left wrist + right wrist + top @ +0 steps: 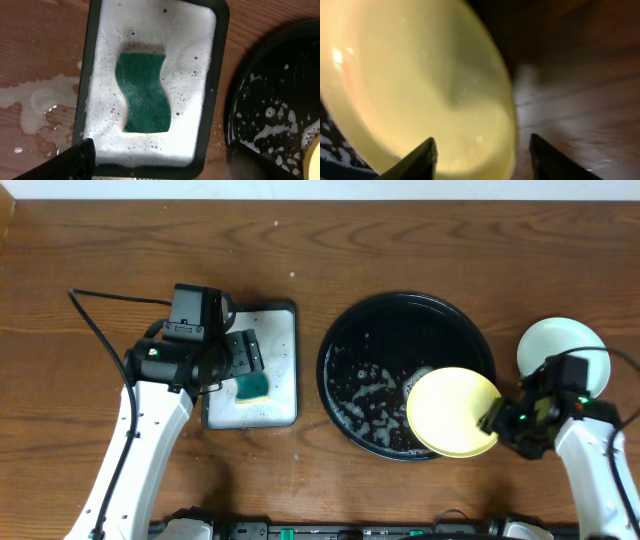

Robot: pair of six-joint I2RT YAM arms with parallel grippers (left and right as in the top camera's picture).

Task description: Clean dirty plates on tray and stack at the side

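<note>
The pale yellow plate lies over the front right rim of the large black tray, whose floor is wet and foamy. My right gripper is at the plate's right edge. In the right wrist view its fingers stand wide apart astride the rim of the yellow plate. A pale mint plate sits on the table at the far right. My left gripper is open and empty above the teal sponge. The third plate is not in view.
The sponge lies in white foam in the small grey tray, left of the black tray. A soapy puddle wets the wood left of the grey tray. A black cable runs at the far left.
</note>
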